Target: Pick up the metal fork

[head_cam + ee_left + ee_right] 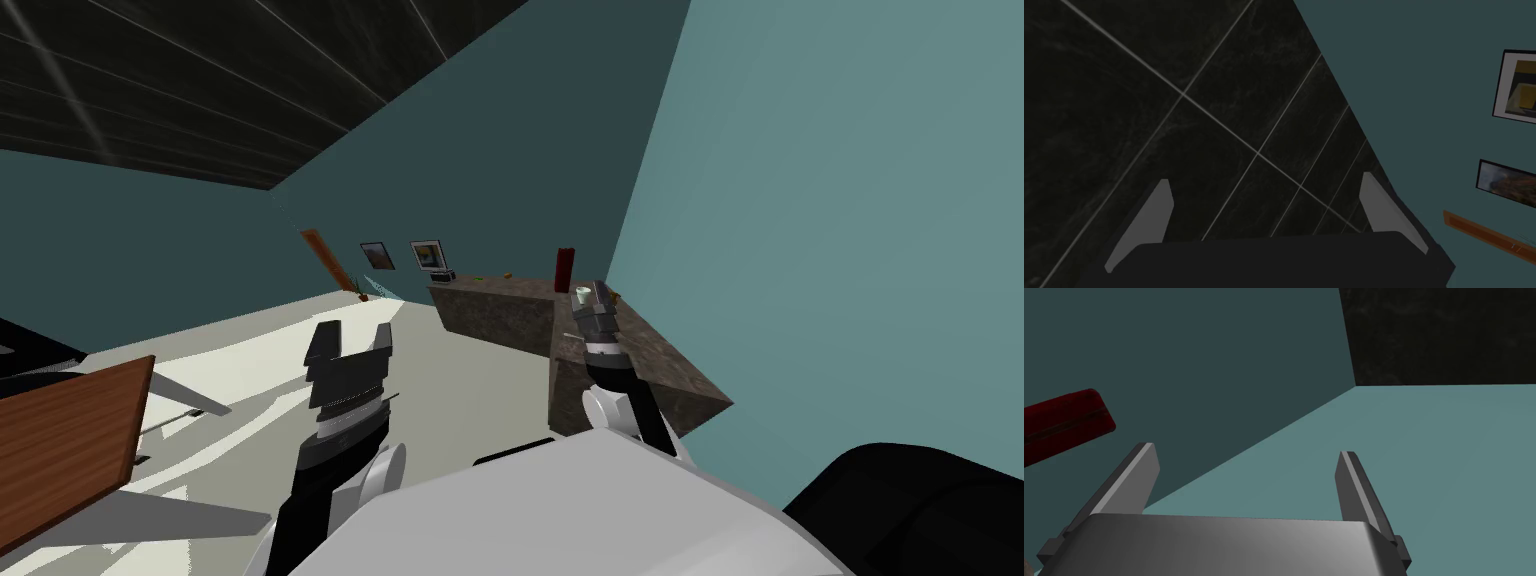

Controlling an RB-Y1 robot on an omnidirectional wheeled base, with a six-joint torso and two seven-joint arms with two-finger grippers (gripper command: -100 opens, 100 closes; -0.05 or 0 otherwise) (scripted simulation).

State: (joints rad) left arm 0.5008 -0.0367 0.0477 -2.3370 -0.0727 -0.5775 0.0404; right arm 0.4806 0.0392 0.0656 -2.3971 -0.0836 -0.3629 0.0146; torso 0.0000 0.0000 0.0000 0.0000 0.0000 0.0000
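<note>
My right gripper (597,297) is raised above the near arm of a dark stone L-shaped counter (660,365). In the right wrist view its fingers (1141,475) stand open with nothing between them, and a dark red upright object (1064,423) lies off to one side. That red object (565,268) stands at the counter's corner, with a small white cup (582,295) just beside my right gripper. My left gripper (350,342) is held up over the pale floor, left of the counter, open and empty (1264,200). Small items on the counter's far arm (500,274) are too small to name.
A brown wooden table (60,440) stands at the left. A small dark box (443,274) sits on the counter's far end. A brown plank (325,255) leans on the back wall. The teal wall (850,250) runs close along the counter's right side.
</note>
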